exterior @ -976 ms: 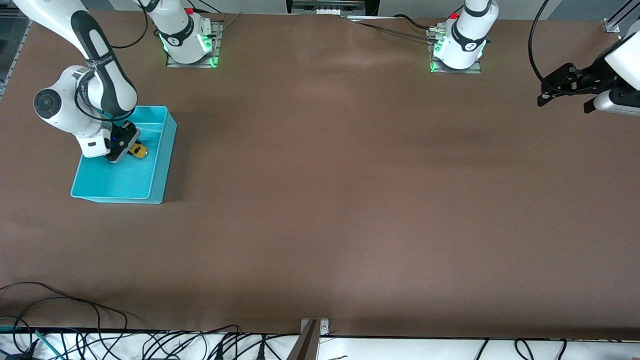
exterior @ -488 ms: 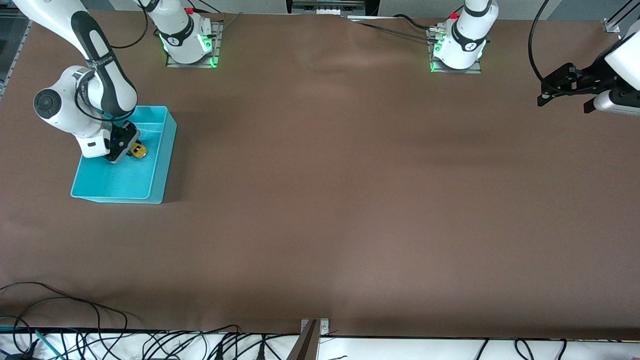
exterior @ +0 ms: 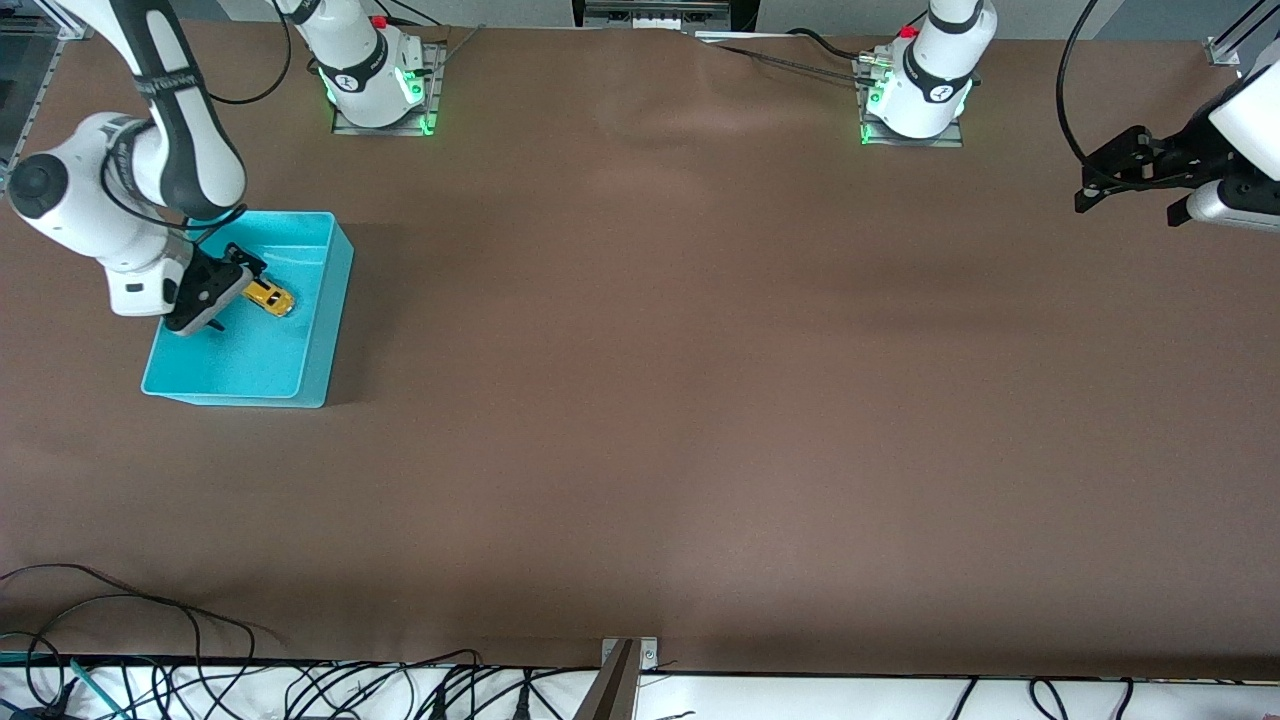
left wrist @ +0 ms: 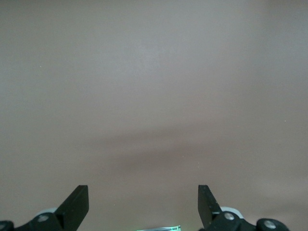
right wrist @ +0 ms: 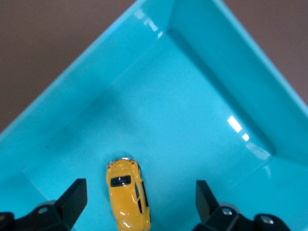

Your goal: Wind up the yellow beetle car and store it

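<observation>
robot lab, bolted arm bases [exterior: 380, 85] (cables [exterior: 300, 690])

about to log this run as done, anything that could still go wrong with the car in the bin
The yellow beetle car lies free on the floor of the teal bin, with the right gripper open over it.

1. If wound, it might roll into a bin wall.
2. The jaws are well above the car; drifting sideways would not nudge it.

The left gripper waits open over bare table at its end, no apparent threat.
</observation>
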You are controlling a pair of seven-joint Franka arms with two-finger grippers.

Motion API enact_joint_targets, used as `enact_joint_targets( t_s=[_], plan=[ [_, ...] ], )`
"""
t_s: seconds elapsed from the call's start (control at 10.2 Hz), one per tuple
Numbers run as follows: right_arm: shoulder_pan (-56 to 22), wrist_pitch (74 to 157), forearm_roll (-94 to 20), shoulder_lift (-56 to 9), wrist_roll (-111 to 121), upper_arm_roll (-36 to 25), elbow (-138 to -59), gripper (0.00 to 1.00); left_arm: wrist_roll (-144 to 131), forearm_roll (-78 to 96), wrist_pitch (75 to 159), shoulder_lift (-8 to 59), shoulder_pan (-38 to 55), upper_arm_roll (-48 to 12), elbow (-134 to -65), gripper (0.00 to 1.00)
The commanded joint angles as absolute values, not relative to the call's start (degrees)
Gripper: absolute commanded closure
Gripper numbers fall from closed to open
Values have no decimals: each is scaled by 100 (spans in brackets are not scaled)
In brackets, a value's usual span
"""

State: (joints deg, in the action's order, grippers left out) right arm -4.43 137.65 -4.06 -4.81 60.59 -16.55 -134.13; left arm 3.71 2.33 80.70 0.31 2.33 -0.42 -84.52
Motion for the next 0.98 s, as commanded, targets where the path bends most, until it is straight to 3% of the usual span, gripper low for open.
enact_joint_targets(
  t_s=[0.0, 0.2, 0.59, 0.88],
  plan=[
    [-448, 12006, -369, -369, 5180, -1582, -12162, 0, 334, 229, 7998, 35, 264, -53, -8385, 0],
    [-597, 10693, -264, -413, 3910, -1538, -11052, 0, 334, 229, 7998, 35, 264, -53, -8385, 0],
    [-1247, 9784, -168, -369, 1386, -1460, -10328, 0, 325, 229, 7998, 35, 272, -62, -8385, 0],
    [-1248, 9729, 17, -273, 765, -1301, -10336, 0, 325, 237, 7998, 35, 281, -62, -8385, 0]
  ],
)
